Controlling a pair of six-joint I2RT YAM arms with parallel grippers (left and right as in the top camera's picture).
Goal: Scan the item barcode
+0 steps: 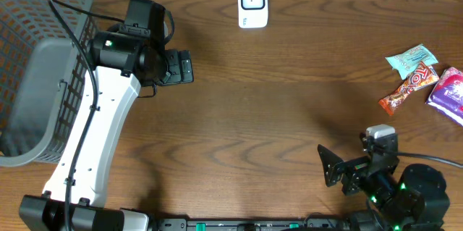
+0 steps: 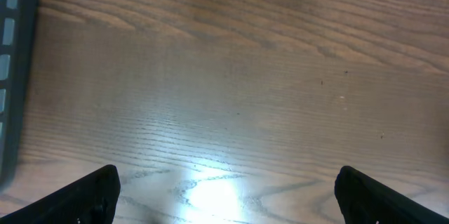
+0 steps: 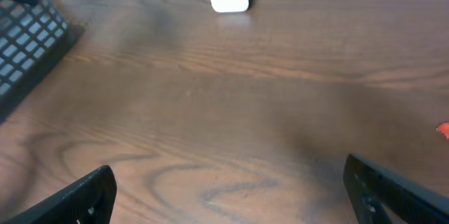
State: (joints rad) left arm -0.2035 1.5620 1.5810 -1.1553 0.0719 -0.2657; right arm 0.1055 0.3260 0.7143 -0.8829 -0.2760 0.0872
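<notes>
A white scanner [image 1: 252, 3] sits at twelve o'clock on the desk [image 1: 275, 108], a grey basket [image 1: 43, 72] at nine o'clock, three snack packets [image 1: 409, 89] at three o'clock.

Your left arm [image 1: 94, 115] is stretched well forward from its base, its white link running long. The wrist is turned inward, so the left gripper [image 1: 189, 66] points toward your right side with its jaws spread wide and nothing between them. Your right arm [image 1: 416, 187] is folded in close over its base. The right gripper [image 1: 331, 167] faces inward too, jaws fully apart and empty.
</notes>
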